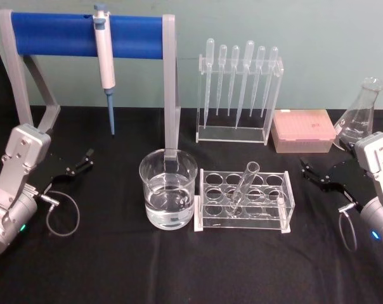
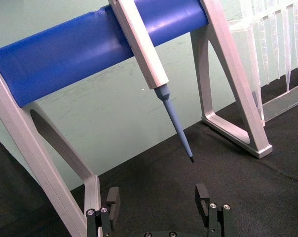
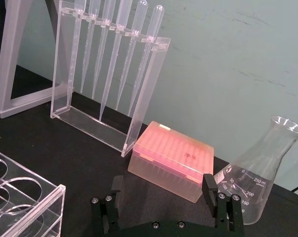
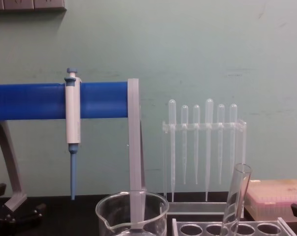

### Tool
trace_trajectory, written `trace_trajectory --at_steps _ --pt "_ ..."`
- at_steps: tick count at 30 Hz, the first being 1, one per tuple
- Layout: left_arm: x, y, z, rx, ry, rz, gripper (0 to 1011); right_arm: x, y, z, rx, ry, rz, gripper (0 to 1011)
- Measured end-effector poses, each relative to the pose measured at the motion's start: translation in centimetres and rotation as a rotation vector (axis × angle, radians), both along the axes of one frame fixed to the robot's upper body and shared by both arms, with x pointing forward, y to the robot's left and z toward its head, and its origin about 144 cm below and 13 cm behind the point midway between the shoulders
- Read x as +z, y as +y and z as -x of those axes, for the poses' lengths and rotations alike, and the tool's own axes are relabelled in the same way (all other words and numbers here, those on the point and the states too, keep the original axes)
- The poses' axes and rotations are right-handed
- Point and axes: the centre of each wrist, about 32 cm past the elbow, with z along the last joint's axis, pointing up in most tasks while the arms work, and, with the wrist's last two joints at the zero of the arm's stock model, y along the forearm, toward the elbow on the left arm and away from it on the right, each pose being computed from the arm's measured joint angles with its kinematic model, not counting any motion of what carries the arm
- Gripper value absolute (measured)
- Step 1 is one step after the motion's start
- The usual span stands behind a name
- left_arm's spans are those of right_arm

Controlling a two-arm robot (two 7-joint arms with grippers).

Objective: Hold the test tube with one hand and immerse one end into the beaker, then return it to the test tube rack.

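We see the test tube [image 1: 243, 187] resting in the clear test tube rack [image 1: 285, 201] at the middle of the black cloth [image 1: 179, 272]. It sits in a hole left of the rack's centre and leans, its open rim tipped up toward the right and standing well above the rack's top plate; nothing grips it. The beaker [image 1: 144, 190], partly filled with clear liquid, stands just beside the rack's left end, so close that we cannot tell whether glass and plastic touch. The grey right leg of the pipette stand [image 1: 84, 35] rises directly behind the beaker's rim. The left gripper [image 1: 80, 162] lies low near the cloth's left edge, jaws spread wide and holding nothing, with a bare strip of cloth between it and the beaker. The right gripper [image 1: 310, 173] sits near the right edge, jaws likewise wide apart and empty, nearer to the rack's right end than its partner is to the beaker. Behind, along the wall, a blue-tipped pipette [image 1: 104, 57] hangs from the stand's blue bar and six plastic pipettes [image 1: 248, 69] hang in their own clear holder. A pink tip box [image 1: 304, 130] sits beside a conical flask [image 1: 359, 117] just behind the right gripper. The widest open ground is the front of the cloth, bare before the beaker and rack between the two arms.
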Motion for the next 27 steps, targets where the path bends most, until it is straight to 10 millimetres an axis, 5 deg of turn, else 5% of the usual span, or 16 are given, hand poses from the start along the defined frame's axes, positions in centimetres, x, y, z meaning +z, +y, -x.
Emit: trace_trajectory --at_steps 27 --pt "0.0 0.0 0.0 0.0 0.0 0.0 1000 0.0 0.0 0.0 0.0 0.0 0.0 1003"
